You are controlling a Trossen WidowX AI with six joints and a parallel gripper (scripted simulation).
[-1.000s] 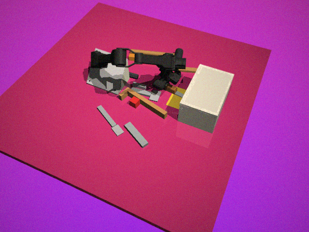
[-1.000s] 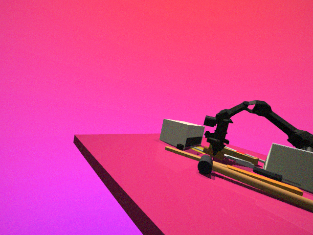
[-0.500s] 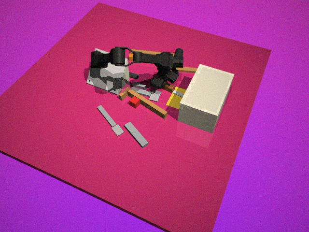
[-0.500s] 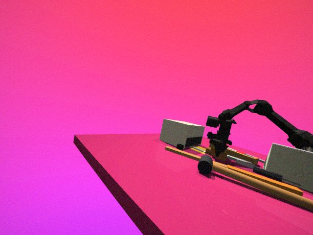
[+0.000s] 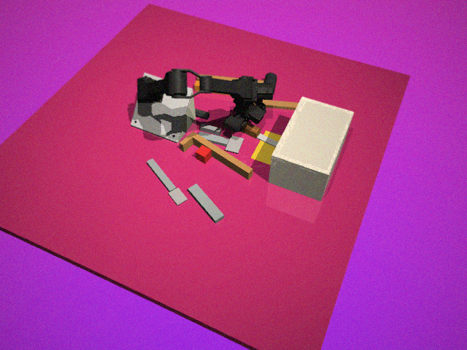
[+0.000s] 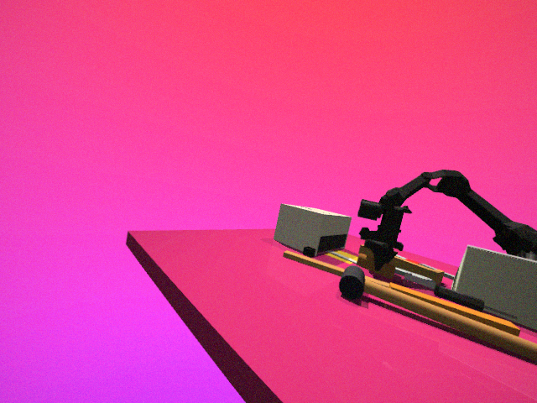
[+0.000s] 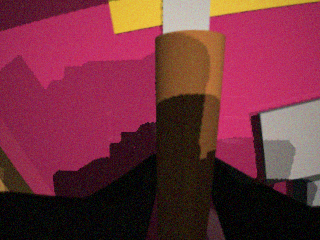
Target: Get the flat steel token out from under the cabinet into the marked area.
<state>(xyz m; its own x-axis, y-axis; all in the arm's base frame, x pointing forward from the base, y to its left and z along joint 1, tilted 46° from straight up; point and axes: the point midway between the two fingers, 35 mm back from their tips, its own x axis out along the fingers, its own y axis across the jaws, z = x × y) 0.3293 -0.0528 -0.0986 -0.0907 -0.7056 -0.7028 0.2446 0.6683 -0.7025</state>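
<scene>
The off-white cabinet (image 5: pixel 317 135) (image 6: pixel 297 227) stands at the far end, with a dark opening low in its front. The yellow marked area (image 5: pixel 260 149) (image 7: pixel 135 19) lies before it. My gripper (image 5: pixel 243 127) (image 6: pixel 382 265) is shut on the brown handle (image 5: pixel 252 130) (image 7: pixel 189 65) of a tool, low above the table. The tool's flat grey blade (image 5: pixel 265 138) (image 7: pixel 186 15) runs from the handle across the marked area to the cabinet's front; its far end is hidden. I cannot see the token in any view.
An angled wooden bar (image 5: pixel 226 157) and red block (image 5: pixel 203 153) lie beside the arm. A grey flat-headed tool (image 5: pixel 234 144), another one (image 5: pixel 177 196) and a grey bar (image 5: pixel 206 203) lie nearby. A wooden rod with a black end (image 6: pixel 351 282) lies on the other side.
</scene>
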